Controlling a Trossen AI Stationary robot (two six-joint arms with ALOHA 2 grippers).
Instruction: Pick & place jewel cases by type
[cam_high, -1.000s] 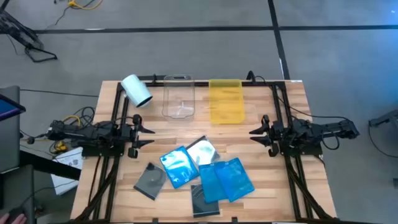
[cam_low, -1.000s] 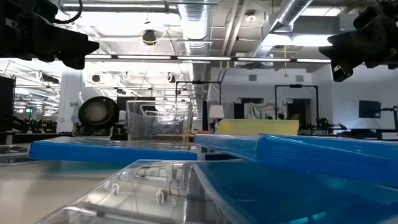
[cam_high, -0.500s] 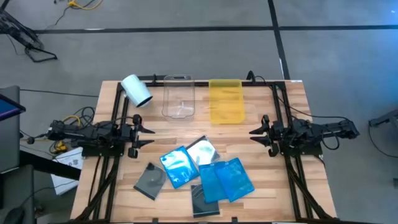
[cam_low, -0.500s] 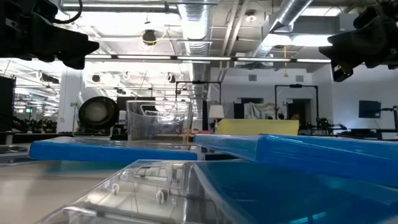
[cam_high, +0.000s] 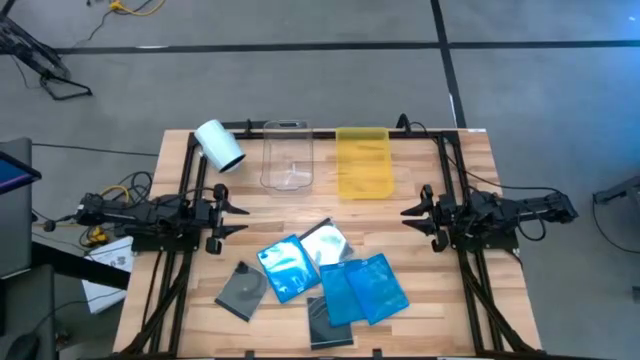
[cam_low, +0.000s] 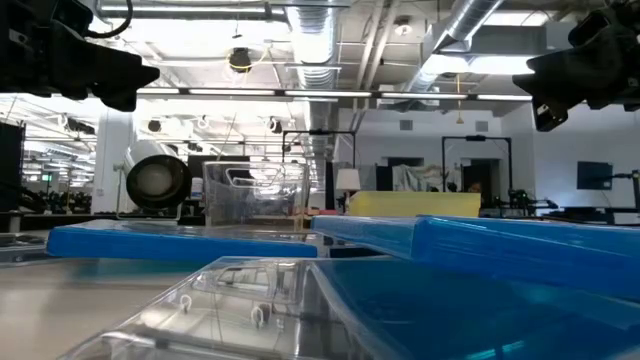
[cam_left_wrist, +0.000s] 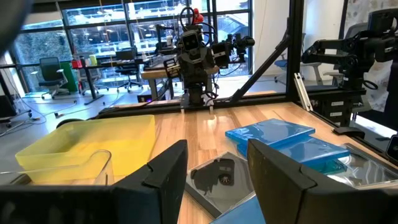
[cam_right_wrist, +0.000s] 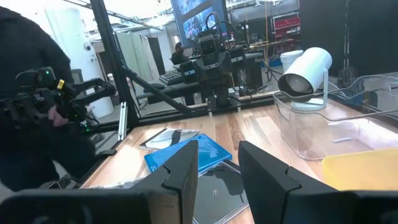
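Nothing has changed over the last second: the jewel cases (cam_high: 320, 280) lie in the same loose pile just nearer than the yellow tray (cam_high: 363, 163). Left hand (cam_high: 232, 209) and right hand (cam_high: 410, 212) remain released and empty either side, so sorting has not begun.

**Blue, grey and clear on pale wood**

Translucent bright blue square plastic jewel cases (cam_high: 365, 288), a dark grey one (cam_high: 243, 289), a clear one showing a silvery disc (cam_high: 327, 243). Yellow rectangular tray (cam_high: 363, 163), clear tray (cam_high: 286, 156), white cylindrical roll (cam_high: 219, 146), light wooden table (cam_high: 470, 330).
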